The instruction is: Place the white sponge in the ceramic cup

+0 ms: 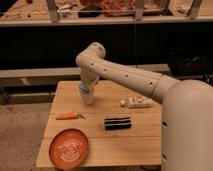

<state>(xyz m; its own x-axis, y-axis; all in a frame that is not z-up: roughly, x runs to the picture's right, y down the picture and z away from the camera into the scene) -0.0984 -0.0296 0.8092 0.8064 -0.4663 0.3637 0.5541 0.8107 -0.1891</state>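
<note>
My arm reaches from the right across the wooden table (100, 137) and bends down at the far left part. My gripper (87, 90) points straight down there. Right under it stands a small white cylinder that looks like the ceramic cup (88, 98); the gripper's tip meets or covers its top, so I cannot separate the two. A white flat oblong thing that looks like the white sponge (139, 102) lies on the table to the right, near my arm, with a small white lump (122, 103) beside it.
An orange plate (69, 147) sits at the front left corner. An orange carrot-like stick (67, 116) lies behind it. A black oblong block (117, 123) lies mid-table. My white base (187, 130) fills the right side. Dark shelving stands behind the table.
</note>
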